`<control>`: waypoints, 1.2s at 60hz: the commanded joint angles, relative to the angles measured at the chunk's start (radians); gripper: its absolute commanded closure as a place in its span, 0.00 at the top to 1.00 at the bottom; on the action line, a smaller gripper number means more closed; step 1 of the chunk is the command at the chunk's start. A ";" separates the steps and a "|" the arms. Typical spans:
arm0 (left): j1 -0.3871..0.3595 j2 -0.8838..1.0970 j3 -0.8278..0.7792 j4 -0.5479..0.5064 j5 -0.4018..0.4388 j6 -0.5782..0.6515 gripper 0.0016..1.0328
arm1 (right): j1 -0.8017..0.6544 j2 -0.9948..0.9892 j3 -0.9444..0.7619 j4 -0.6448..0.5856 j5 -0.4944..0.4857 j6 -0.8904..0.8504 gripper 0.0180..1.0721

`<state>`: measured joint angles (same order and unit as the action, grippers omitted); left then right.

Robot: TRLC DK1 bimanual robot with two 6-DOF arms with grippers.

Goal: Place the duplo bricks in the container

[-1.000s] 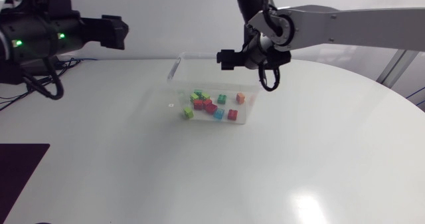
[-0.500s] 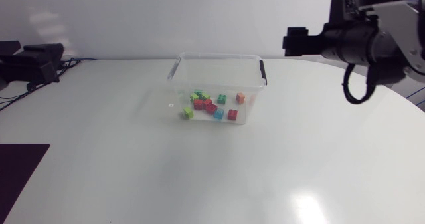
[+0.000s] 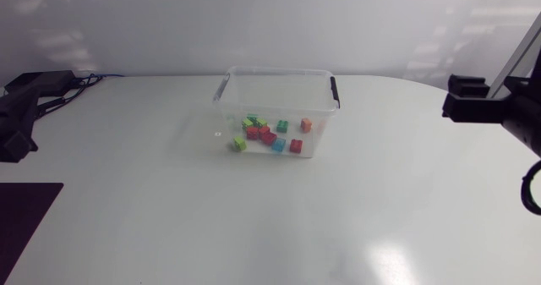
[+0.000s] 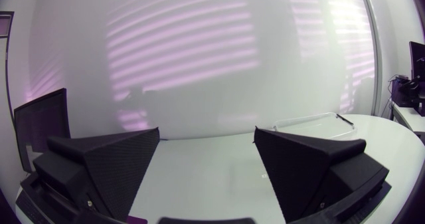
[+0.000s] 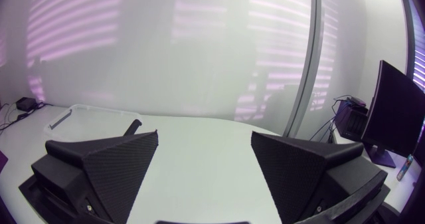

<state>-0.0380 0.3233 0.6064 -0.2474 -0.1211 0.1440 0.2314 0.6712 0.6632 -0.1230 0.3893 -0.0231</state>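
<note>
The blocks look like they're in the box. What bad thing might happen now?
The container has no lid on, so a bump might slide it or spill the bricks. The light green brick sits right at the clear wall; it's hard to tell that it's truly inside, so it might get missed.

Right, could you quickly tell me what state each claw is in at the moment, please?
Left claw: open, holding nothing.
Right claw: open, holding nothing.
</note>
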 commanded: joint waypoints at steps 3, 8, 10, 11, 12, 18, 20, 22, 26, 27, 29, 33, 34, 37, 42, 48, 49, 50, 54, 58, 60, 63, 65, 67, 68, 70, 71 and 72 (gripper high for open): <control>0.020 -0.073 -0.053 -0.020 0.000 0.031 0.96 | -0.009 -0.111 -0.080 0.017 -0.001 -0.041 0.96; 0.020 -0.130 -0.092 -0.026 0.000 0.039 0.96 | -0.015 -0.182 -0.126 0.019 -0.001 -0.057 0.96; 0.020 -0.151 -0.106 -0.030 0.001 0.040 0.96 | -0.017 -0.209 -0.146 0.025 -0.001 -0.066 0.96; 0.020 -0.167 -0.115 -0.032 0.000 0.042 0.96 | -0.018 -0.228 -0.163 0.036 -0.001 -0.072 0.96; 0.020 -0.168 -0.122 -0.029 0.001 0.040 0.96 | -0.020 -0.234 -0.170 0.036 -0.005 -0.073 0.96; 0.022 -0.184 -0.172 0.000 0.014 0.021 0.96 | -0.042 -0.279 -0.221 0.045 -0.045 -0.063 0.96; 0.022 -0.190 -0.189 0.010 0.018 0.014 0.96 | -0.050 -0.295 -0.238 0.049 -0.059 -0.059 0.96; 0.023 -0.195 -0.205 0.018 0.022 0.008 0.96 | -0.057 -0.309 -0.254 0.051 -0.071 -0.056 0.96; 0.024 -0.206 -0.239 0.038 0.030 -0.005 0.96 | -0.071 -0.340 -0.289 0.057 -0.098 -0.049 0.96; 0.025 -0.209 -0.249 0.043 0.033 -0.008 0.96 | -0.076 -0.348 -0.299 0.059 -0.106 -0.048 0.96; 0.025 -0.214 -0.265 0.053 0.037 -0.015 0.96 | -0.083 -0.363 -0.316 0.062 -0.119 -0.044 0.96; 0.026 -0.225 -0.300 0.073 0.045 -0.028 0.96 | -0.098 -0.395 -0.351 0.068 -0.146 -0.037 0.96; 0.027 -0.227 -0.307 0.076 0.047 -0.030 0.96 | -0.101 -0.401 -0.358 0.069 -0.152 -0.036 0.96; 0.028 -0.236 -0.332 0.091 0.053 -0.040 0.96 | -0.112 -0.423 -0.383 0.074 -0.172 -0.031 0.96; 0.029 -0.249 -0.373 0.114 0.063 -0.055 0.96 | -0.130 -0.461 -0.425 0.081 -0.204 -0.023 0.96; 0.031 -0.264 -0.422 0.142 0.076 -0.074 0.96 | -0.151 -0.505 -0.476 0.090 -0.243 -0.013 0.96; 0.031 -0.267 -0.430 0.147 0.078 -0.077 0.96 | -0.155 -0.512 -0.484 0.092 -0.250 -0.012 0.96; 0.032 -0.270 -0.440 0.153 0.080 -0.081 0.96 | -0.159 -0.521 -0.494 0.093 -0.258 -0.010 0.96; 0.033 -0.281 -0.473 0.171 0.088 -0.093 0.96 | -0.173 -0.551 -0.527 0.099 -0.284 -0.003 0.96; 0.034 -0.292 -0.508 0.191 0.097 -0.107 0.96 | -0.188 -0.582 -0.563 0.105 -0.311 0.004 0.96; 0.035 -0.297 -0.524 0.201 0.101 -0.113 0.96 | -0.196 -0.597 -0.580 0.108 -0.324 0.007 0.96; 0.036 -0.305 -0.548 0.214 0.107 -0.122 0.96 | -0.206 -0.618 -0.603 0.113 -0.343 0.012 0.96; 0.036 -0.310 -0.566 0.224 0.111 -0.129 0.96 | -0.214 -0.635 -0.622 0.116 -0.357 0.015 0.96; 0.037 -0.315 -0.581 0.233 0.115 -0.134 0.96 | -0.220 -0.648 -0.637 0.118 -0.369 0.018 0.96; 0.037 -0.318 -0.590 0.238 0.117 -0.138 0.96 | -0.224 -0.656 -0.646 0.120 -0.376 0.020 0.96; 0.038 -0.323 -0.606 0.247 0.121 -0.144 0.96 | -0.231 -0.671 -0.663 0.123 -0.389 0.023 0.96; 0.038 -0.323 -0.606 0.247 0.121 -0.144 0.96 | -0.231 -0.671 -0.663 0.123 -0.389 0.023 0.96; 0.038 -0.323 -0.606 0.247 0.121 -0.144 0.96 | -0.231 -0.671 -0.663 0.123 -0.389 0.023 0.96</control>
<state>-0.0071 0.0120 0.0341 -0.0235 -0.0101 0.0299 0.0116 0.0193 0.0349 -0.0185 0.0132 -0.0257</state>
